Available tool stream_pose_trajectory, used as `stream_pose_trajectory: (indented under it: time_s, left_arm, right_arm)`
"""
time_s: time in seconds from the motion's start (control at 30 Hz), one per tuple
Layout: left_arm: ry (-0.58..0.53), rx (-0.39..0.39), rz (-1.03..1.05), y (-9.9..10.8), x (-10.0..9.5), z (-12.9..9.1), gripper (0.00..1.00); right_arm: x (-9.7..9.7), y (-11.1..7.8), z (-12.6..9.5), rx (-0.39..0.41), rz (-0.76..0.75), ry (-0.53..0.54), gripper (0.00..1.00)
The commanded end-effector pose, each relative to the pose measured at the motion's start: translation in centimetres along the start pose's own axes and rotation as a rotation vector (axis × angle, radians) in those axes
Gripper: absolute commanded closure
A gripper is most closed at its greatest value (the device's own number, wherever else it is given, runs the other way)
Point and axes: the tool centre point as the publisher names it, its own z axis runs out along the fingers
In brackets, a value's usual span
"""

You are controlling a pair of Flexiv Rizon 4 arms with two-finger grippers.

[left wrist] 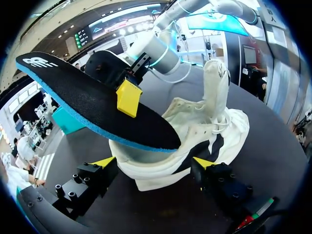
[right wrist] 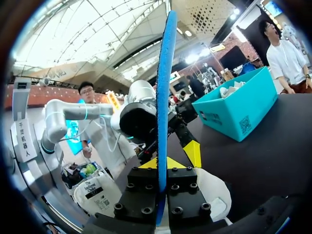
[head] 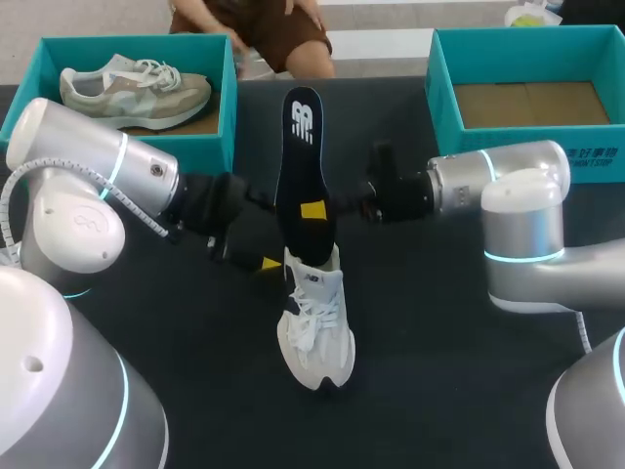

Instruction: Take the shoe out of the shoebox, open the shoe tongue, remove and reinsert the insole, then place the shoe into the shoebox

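Note:
A white shoe (head: pixel 314 327) stands on the black table, its heel toward the far side. My left gripper (head: pixel 283 259) stands open with that heel (left wrist: pixel 161 161) between its fingers (left wrist: pixel 105 162). A black insole (head: pixel 301 161) with a blue underside stands tilted above the shoe, its lower end at the shoe's opening. My right gripper (head: pixel 314 210) is shut on the insole near the middle. In the right wrist view the insole (right wrist: pixel 162 87) runs edge-on out from between the shut gripper (right wrist: pixel 163 163). The raised tongue (left wrist: pixel 214 83) points up.
A teal shoebox (head: pixel 220 59) at the far left holds a second, beige and grey shoe (head: pixel 132 90). Another teal shoebox (head: pixel 439 93) at the far right shows only its cardboard floor. Bare black table lies in front of the white shoe.

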Motion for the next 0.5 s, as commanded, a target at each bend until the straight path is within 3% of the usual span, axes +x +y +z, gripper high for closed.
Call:
stream_pose_trajectory:
  time_s: [0.03,0.5]
  left_arm:
    - [0.000,-0.003,0.000,0.0,0.1,0.0,0.00]
    - [0.000,-0.003,0.000,0.0,0.1,0.0,0.00]
  right_arm:
    - [-0.3,-0.4,0.2,0.004,0.014,0.009,1.00]
    - [0.2,-3.2,0.6,0.010,0.090,0.017,1.00]
